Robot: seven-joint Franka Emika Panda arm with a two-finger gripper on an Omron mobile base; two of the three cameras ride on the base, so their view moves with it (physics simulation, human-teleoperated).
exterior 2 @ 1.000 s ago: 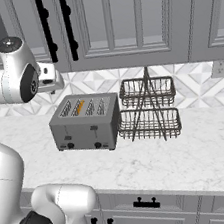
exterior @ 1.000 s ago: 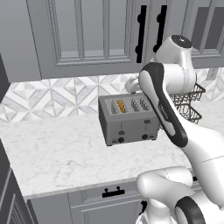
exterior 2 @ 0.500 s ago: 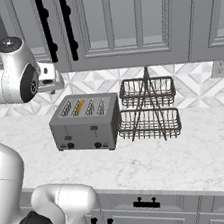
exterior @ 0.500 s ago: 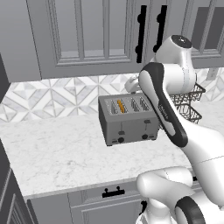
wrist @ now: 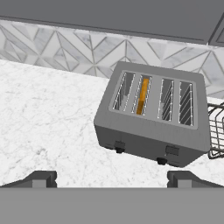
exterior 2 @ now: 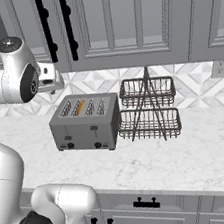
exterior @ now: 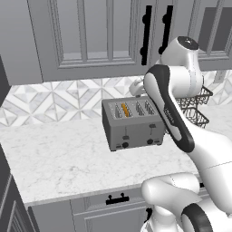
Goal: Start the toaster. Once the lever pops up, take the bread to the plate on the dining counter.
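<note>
- Marble worktop (exterior: pixel 59 158) under grey upper cabinets (exterior 2: pixel 121 22), patterned tile backsplash (exterior: pixel 54 97) behind.
- Toaster (exterior: pixel 132 123) on worktop near backsplash, long axis running along the wall, lever face toward the room edge; two-tier wire rack (exterior 2: pixel 149 110) just beside its right end.
- Bread (wrist: pixel 141 96) upright in second slot from left, orange crust edge up, lying front-to-back.
- Left lever (wrist: pixel 119 145) on front face, above a knob.
- Gripper (wrist: pixel 112 178) above and in front of toaster, jaws spread wide, grasping nothing.
</note>
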